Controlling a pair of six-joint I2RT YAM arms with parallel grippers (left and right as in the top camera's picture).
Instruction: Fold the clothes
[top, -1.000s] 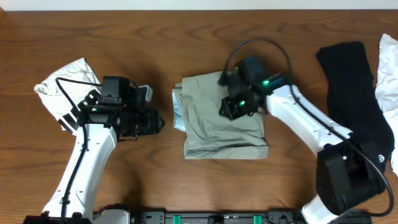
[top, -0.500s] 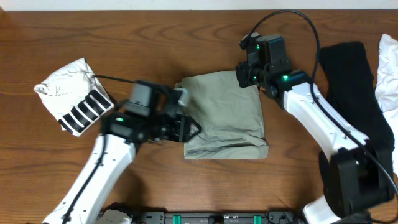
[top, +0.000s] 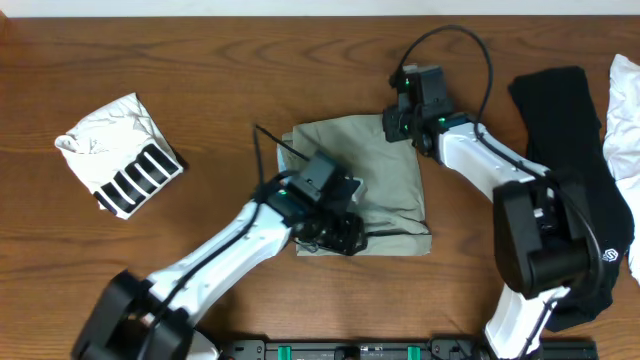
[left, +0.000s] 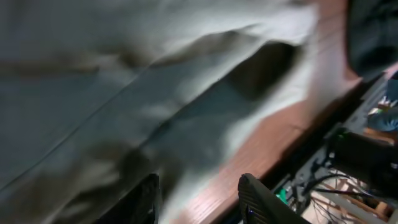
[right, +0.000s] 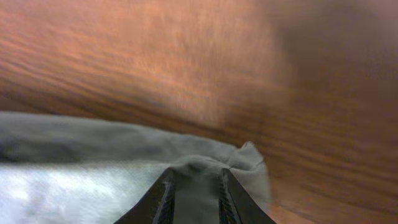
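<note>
A grey-green folded garment (top: 385, 180) lies at the table's middle. My left gripper (top: 340, 235) is over its lower left part, near the front edge, with its fingers open. In the blurred left wrist view the open fingers (left: 199, 186) hover over the cloth (left: 124, 93) and the bare wood beside it. My right gripper (top: 400, 125) is at the garment's far right corner. In the right wrist view its fingers (right: 196, 177) are part open at the garment's corner (right: 245, 158).
A folded white garment with black stripes (top: 120, 160) lies at the left. A black garment (top: 570, 150) lies at the right, with a white cloth (top: 625, 110) at the right edge. The table's front edge and rig hardware (left: 354, 155) show in the left wrist view.
My left arm swung right from beside the striped garment onto the grey-green garment's lower left. My right gripper moved from the garment's middle to its far right corner.
</note>
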